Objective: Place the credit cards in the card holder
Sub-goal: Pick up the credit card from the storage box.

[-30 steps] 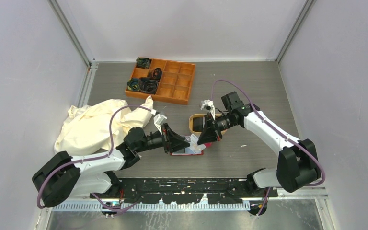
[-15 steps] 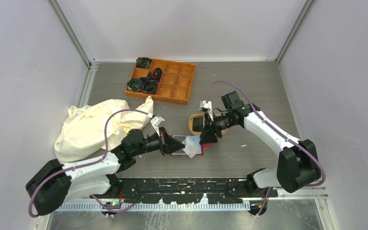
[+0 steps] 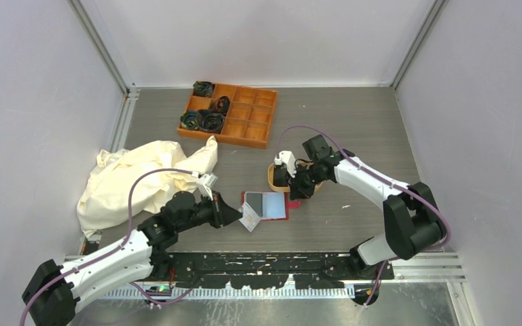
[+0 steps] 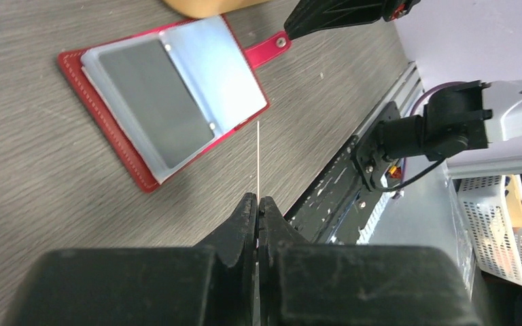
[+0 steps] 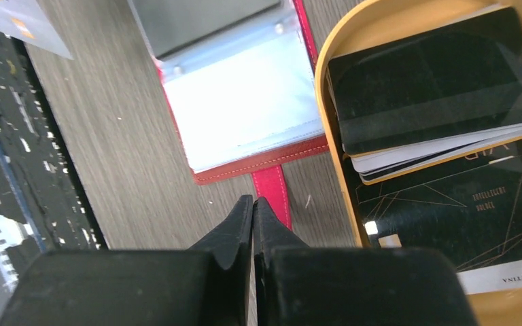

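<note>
Pinched a thin white credit card [image 4: 258, 159] edge-on in the left gripper [image 4: 257, 202]. Found the small red leather-like card holder [image 4: 163, 109] open just ahead-left, long axis slanting across. Found the right gripper [image 5: 253, 204] pressed together, empty, by the snap tab [image 5: 272, 193].

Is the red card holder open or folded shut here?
Open. The card holder lies spread flat, pockets facing up, snap tab unfastened.

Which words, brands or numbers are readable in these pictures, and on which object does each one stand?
"CHLITINA": on the white strip along one edge of the black card lying lowest in the tan tray.
Gold lettering on that card: too blurred to read.
Nothing else is readable.
</note>
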